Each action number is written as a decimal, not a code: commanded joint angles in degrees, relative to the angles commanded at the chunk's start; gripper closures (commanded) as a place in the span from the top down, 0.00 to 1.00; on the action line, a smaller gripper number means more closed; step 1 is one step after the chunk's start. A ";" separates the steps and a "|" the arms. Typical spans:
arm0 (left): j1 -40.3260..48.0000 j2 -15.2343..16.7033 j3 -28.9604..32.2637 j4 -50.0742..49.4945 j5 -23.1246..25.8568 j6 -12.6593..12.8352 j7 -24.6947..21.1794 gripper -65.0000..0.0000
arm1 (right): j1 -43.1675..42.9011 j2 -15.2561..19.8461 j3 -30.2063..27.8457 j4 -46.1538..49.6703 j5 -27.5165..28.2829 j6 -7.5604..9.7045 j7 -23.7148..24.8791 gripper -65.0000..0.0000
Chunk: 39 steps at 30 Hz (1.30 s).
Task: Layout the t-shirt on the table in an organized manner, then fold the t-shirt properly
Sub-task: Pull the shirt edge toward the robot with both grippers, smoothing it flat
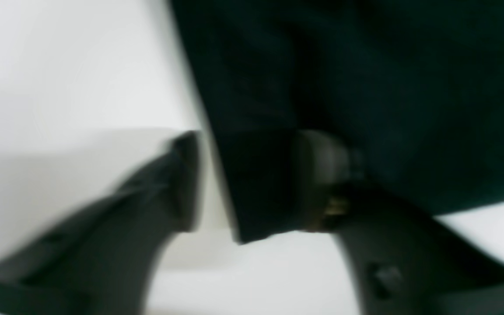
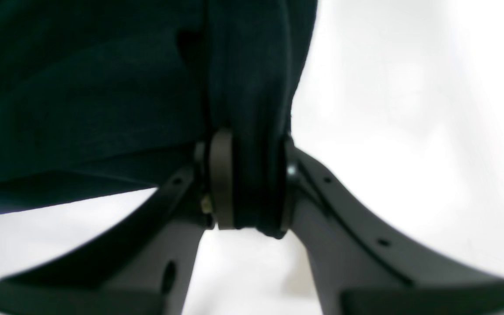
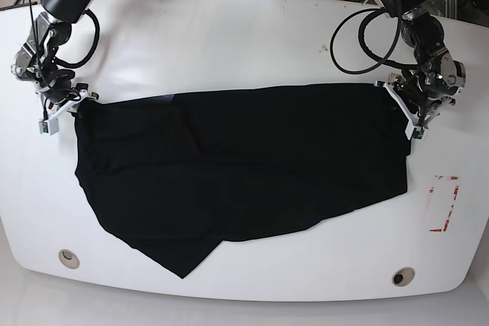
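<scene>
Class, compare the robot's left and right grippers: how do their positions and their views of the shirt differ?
The left gripper is near the red tape; the right gripper is at the table's opposite side.
The left wrist view is blurry, the right one sharper.
Both have black t-shirt fabric between their fingers.

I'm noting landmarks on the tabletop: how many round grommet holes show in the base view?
2: one hole near the table's left edge, the other hole toward its right edge, below the red tape.
</scene>
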 joint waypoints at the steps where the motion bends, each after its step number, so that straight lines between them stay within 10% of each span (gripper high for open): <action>1: 0.00 -0.09 0.70 0.00 0.09 0.00 0.00 0.18 | 0.00 0.00 0.00 0.00 0.00 0.00 -0.09 0.06; 39: 24.09 -8.70 2.64 18.55 0.09 0.00 3.96 0.07 | -33.85 -11.69 8.26 40.62 0.09 0.00 -14.07 0.00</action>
